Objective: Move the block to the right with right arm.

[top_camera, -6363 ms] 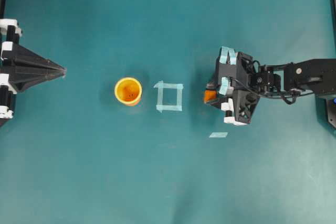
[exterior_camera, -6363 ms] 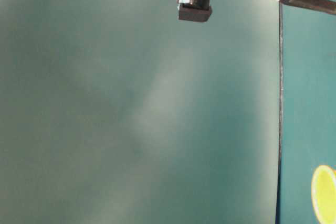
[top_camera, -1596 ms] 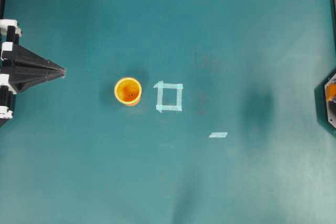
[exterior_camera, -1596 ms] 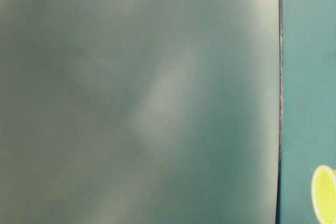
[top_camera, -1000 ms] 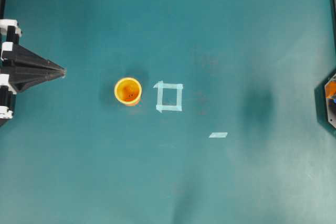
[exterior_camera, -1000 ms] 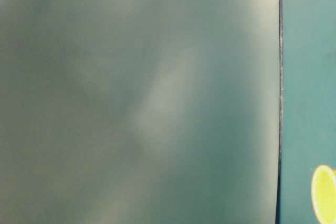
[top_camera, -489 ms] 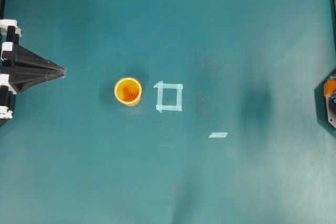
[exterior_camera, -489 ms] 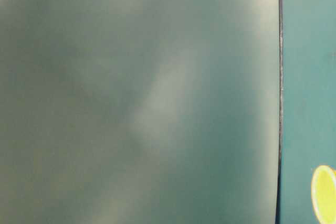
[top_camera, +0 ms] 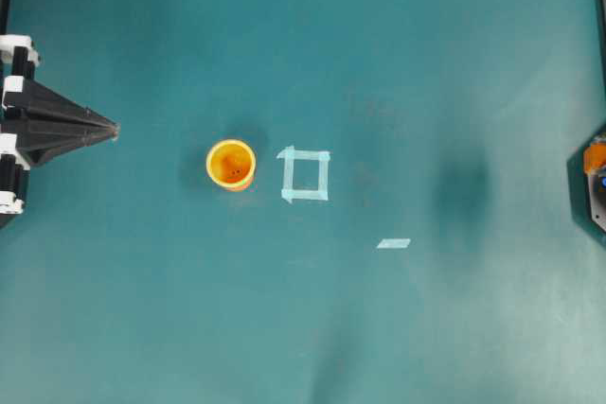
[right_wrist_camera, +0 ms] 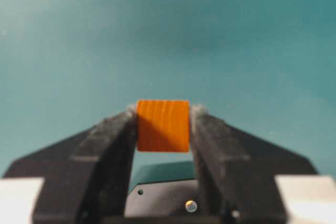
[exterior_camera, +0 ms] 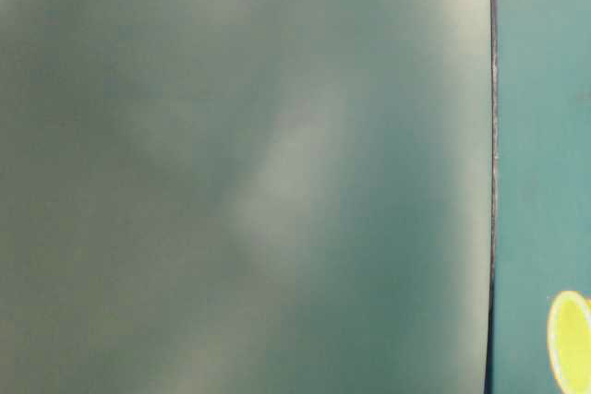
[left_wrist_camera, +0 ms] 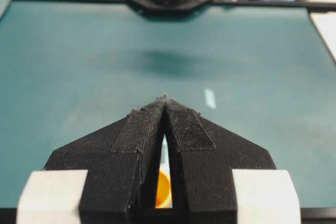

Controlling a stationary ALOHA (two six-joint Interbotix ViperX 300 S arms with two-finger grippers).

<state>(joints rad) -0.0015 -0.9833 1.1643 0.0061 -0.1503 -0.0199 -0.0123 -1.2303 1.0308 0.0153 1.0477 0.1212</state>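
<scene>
On the teal tabletop point(top_camera: 398, 63) a round yellow-orange cup point(top_camera: 232, 165) stands upright just left of a square outline of pale tape point(top_camera: 305, 175), close beside it but not touching, and a short strip of the same tape point(top_camera: 394, 243) lies apart, lower and to the right. Nothing lies between these things and the right edge; only a dark blurred shadow falls on the cloth there. The left hand point(top_camera: 114, 128) rests at the left border, its two pointed fingers pressed together into a single tip aimed at the cup, clenched on nothing; from its own camera the left hand point(left_wrist_camera: 165, 99) shows only a thin slit between the fingers, through which a sliver of the cup appears. The block point(right_wrist_camera: 163, 125), a small orange cube, is pinched between the two black fingertips of the right hand point(right_wrist_camera: 163, 116), one finger against each side face, held clear above the cloth. From overhead the block point(top_camera: 595, 156) is only an orange speck at the far right border, and the right hand there is cut off by the picture's edge. The table-level view is almost wholly a blurred grey-green surface; only a cut-off edge of the cup point(exterior_camera: 571, 342) shows at its lower right corner.
</scene>
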